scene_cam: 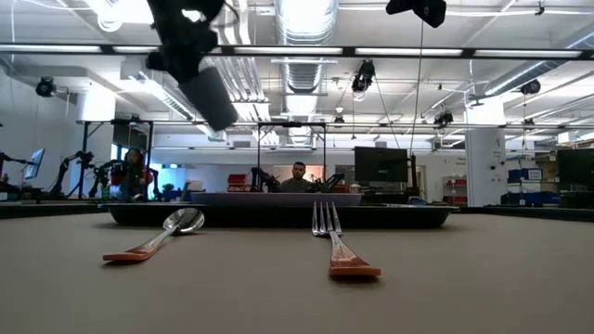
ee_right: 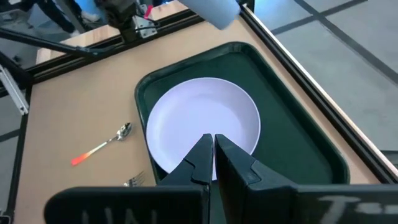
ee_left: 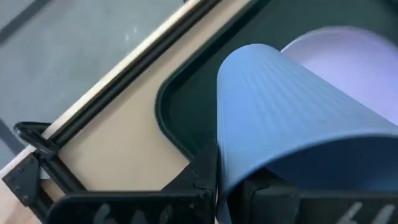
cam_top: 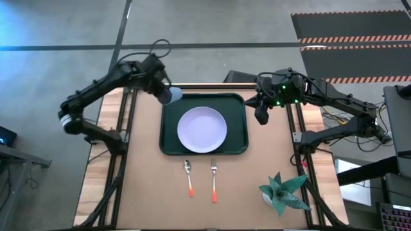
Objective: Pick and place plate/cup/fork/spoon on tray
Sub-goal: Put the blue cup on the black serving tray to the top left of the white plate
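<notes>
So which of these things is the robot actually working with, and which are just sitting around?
Part of the job:
- tray
- plate, on the tray
- cup, held up by the left gripper over the tray's corner
- spoon and fork, on the table

Just lying about:
- potted plant near the table's corner
- right gripper, shut and empty

Out past the worktop point(cam_top: 148, 186), a brown board in a black frame, there's grey polished floor point(cam_top: 58, 25) crossed by dark tape lines. Far corner, a black mat point(cam_top: 350, 32) edged in orange-and-white hazard stripes. A small green potted plant point(cam_top: 282, 192) sits on the worktop's near right corner. Looking level into the room: white ceiling with exposed ducts point(scene_cam: 302, 70) and long strip lights point(scene_cam: 436, 48), white pillars, dark monitors point(scene_cam: 380, 167), and two people point(scene_cam: 297, 176) seated at benches far back.
</notes>
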Controlling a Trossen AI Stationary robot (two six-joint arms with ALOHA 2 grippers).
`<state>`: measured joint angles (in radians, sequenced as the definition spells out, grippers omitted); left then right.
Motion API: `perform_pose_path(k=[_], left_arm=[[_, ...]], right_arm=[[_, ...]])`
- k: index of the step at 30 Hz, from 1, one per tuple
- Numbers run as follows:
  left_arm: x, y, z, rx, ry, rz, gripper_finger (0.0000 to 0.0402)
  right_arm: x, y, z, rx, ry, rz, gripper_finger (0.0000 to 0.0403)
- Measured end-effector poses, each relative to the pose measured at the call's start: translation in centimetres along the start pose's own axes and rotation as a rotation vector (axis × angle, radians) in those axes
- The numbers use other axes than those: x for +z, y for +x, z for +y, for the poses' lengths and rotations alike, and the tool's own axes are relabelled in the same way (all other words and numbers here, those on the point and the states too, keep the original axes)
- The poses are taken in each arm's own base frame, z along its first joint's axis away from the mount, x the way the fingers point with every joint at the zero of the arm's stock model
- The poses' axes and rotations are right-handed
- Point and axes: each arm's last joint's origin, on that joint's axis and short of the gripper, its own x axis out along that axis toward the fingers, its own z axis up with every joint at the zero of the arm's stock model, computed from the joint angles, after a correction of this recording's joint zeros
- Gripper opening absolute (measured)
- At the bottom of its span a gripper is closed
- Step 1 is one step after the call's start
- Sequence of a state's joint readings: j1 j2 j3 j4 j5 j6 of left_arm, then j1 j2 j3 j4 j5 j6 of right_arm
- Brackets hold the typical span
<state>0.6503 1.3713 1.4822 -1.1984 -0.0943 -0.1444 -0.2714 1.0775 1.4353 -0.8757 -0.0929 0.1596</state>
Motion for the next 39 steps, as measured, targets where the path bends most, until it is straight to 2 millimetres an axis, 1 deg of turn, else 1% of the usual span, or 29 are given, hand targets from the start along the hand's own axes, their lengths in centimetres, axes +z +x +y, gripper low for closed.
perform_pose_path(k=[5, 8, 11, 17, 23, 30, 36, 39], left_arm=[[1.3, 5.1, 0.9, 0.023, 0.097, 0.183, 0.0000], [1.8, 7.6, 1.3, 0.027, 0.130, 0.260, 0.0000], [2.1, 9.4, 1.6, 0.026, 0.152, 0.311, 0.0000], [2.2, 12.2, 1.8, -0.026, 0.184, 0.389, 0.0000], [2.2, 13.8, 2.4, -0.028, 0.193, 0.433, 0.0000], [1.8, 14.8, 2.7, -0.034, 0.211, 0.511, 0.0000], [1.7, 15.6, 2.7, -0.039, 0.228, 0.535, 0.0000], [1.8, 15.7, 2.7, -0.038, 0.228, 0.531, 0.0000]], right_arm=[[0.0, 0.1, 0.0, 0.000, 0.031, 0.001, 0.0009], [0.0, 0.2, 0.0, -0.012, 0.048, 0.000, 0.0009], [0.0, 0.2, 0.0, -0.015, 0.051, -0.001, 0.0009], [0.0, 0.2, 0.0, -0.016, 0.051, -0.001, 0.0009], [0.0, 0.2, -0.1, -0.017, 0.050, 0.000, 0.0009], [0.0, 0.2, -0.1, -0.017, 0.049, -0.001, 0.0009], [0.0, 0.2, -0.1, -0.018, 0.049, 0.000, 0.0009], [0.0, 0.2, -0.1, -0.018, 0.049, 0.000, 0.0009]])
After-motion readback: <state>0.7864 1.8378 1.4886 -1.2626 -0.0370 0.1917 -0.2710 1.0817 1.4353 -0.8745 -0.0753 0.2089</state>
